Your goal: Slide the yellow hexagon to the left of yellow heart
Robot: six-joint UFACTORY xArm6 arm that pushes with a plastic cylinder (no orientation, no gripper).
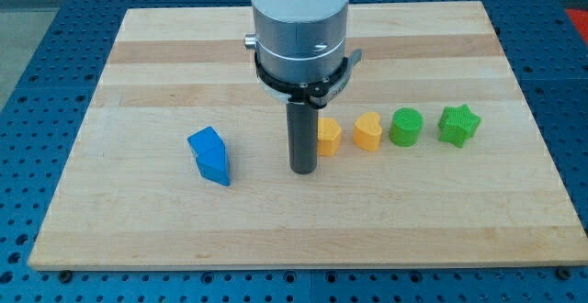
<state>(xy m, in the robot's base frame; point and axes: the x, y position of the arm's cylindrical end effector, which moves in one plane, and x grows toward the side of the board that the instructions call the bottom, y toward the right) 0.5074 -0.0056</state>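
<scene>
The yellow hexagon sits near the board's middle, partly hidden behind my rod. The yellow heart lies just to its right, a small gap between them. My tip rests on the board at the hexagon's left side, touching or nearly touching it. The arm's grey and white body hangs above, covering part of the board behind.
A green round block and a green star continue the row to the view's right. A blue block stands to the left of my tip. The wooden board lies on a blue perforated table.
</scene>
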